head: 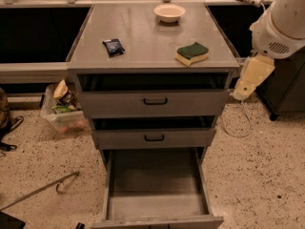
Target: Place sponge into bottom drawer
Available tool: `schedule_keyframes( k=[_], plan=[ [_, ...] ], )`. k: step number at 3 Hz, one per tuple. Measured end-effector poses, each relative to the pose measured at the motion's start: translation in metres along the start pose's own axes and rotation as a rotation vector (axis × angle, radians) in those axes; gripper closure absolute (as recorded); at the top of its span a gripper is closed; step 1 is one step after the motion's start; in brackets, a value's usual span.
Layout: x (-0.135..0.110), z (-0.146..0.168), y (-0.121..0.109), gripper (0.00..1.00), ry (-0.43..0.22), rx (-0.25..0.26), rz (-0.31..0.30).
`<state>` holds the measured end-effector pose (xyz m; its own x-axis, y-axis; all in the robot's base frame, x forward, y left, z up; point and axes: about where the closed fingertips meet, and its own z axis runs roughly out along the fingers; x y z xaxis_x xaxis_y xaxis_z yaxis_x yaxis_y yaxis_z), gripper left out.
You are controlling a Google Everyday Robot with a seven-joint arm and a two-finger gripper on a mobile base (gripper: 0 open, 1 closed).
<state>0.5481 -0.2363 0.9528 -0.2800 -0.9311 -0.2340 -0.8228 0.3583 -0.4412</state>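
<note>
The sponge (192,53), pale yellow with a dark green top, lies on the grey cabinet top (143,42) near its front right corner. The bottom drawer (155,187) is pulled out and open, its flat grey floor bare. My white arm comes in from the upper right, and its cream-coloured gripper (244,88) hangs down beside the cabinet's right edge, higher than the cabinet top, to the right of the sponge. It holds nothing that I can see.
A small dark blue packet (113,46) and a white bowl (169,12) sit on the cabinet top. Two shallower drawers (153,101) stand slightly open. A plastic bin (64,109) is at left, a metal rod (40,190) on the floor, a cable (238,125) at right.
</note>
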Motion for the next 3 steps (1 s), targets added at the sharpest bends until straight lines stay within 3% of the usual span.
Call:
schedule_keyframes(
  k=[1,2,3],
  plan=[
    [0.003,0.023,-0.03,0.0,-0.018,0.051,0.101],
    [0.001,0.043,-0.049,0.0,-0.043,0.066,0.171],
    [0.001,0.043,-0.049,0.0,-0.044,0.066,0.171]
  ],
)
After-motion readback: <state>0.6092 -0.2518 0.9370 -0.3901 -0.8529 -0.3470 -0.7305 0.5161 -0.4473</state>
